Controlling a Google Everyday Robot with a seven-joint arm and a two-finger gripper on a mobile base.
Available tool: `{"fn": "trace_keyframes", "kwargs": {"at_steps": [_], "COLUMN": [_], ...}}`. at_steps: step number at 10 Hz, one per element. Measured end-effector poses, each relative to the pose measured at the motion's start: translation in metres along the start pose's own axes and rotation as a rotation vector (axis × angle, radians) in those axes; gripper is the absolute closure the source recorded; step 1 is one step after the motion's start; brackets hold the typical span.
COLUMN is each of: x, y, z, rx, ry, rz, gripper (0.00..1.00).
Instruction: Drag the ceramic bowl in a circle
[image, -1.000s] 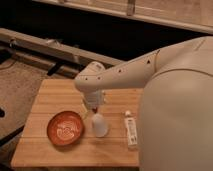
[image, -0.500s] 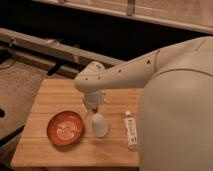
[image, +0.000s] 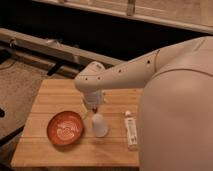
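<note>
The gripper (image: 94, 106) hangs over mid-table (image: 50, 96), with the white cup (image: 99, 125) just at its six o'clock; whether it is apart or closed I cannot tell. The ceramic bowl (image: 65, 128) sits near, at its eight o'clock, round, so any rim side serves

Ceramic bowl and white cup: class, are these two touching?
Apart. Camera view shows bare table between ceramic bowl and white cup; gripper hangs near that cup.

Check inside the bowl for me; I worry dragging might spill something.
The bowl shows only its pale swirl pattern; nothing lies in it, and nothing covers its inside. The jaws hang beside it, near the top of the white cup.
</note>
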Motion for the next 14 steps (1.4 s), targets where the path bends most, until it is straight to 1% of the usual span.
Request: {"fn": "trace_keyframes", "kwargs": {"at_steps": [10, 12, 13, 14], "x": [0.0, -0.004, -0.012, -0.026], "y": [0.0, -0.001, 0.004, 0.012], "z": [0.0, 0.003, 0.005, 0.01], "rx": [-0.001, -0.006, -0.01, -0.014], "ry": [0.0, 0.006, 0.008, 0.005], "rz": [-0.001, -0.028, -0.056, -0.086], "gripper": [0.2, 0.2, 0.2, 0.2]}}
